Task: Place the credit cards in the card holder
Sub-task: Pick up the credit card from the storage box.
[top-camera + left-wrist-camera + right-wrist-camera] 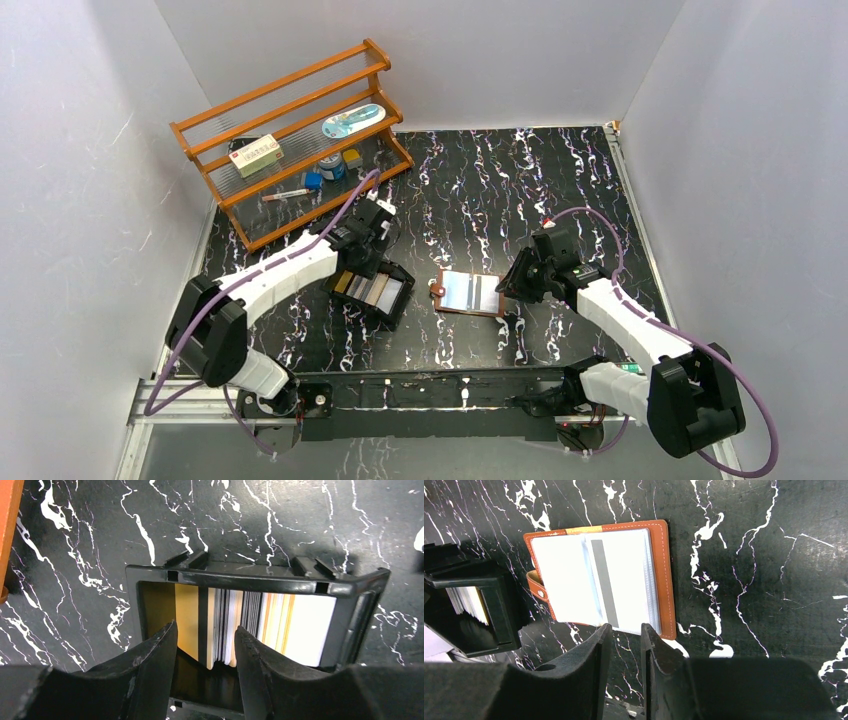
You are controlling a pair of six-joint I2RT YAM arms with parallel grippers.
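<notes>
**Left gripper over the tray, card holder lying open near the front**

The card holder (470,293) lay open and flat on the black marbled counter (560,180), about midway between the left and right edges and nearer the near edge than the far one. Its brown leather cover faced down and its pale sleeves faced up. From the right wrist, a white card (624,575) with a grey stripe showed in one sleeve, and the snap tab (538,587) stuck out from the holder's side toward the black tray (398,300).

That tray sat just to the left of the holder, apart from it. The credit cards (225,630) stood on edge inside it, packed in a row of gold, white and orange.

The left gripper (206,650) hovered above the tray with its jaws parted. Part of the row was visible between the fingers (155,665). Dark space showed beside the cards, so nothing was clamped.

The right gripper (625,640) hung at the holder's right-hand edge. Its jaws were only a narrow slot apart, and bare marble showed through the slot. It held nothing. Whether its tips touched the leather could not be told.

A wooden rack (290,140) stood in the far-left corner with small items on its shelves.
</notes>
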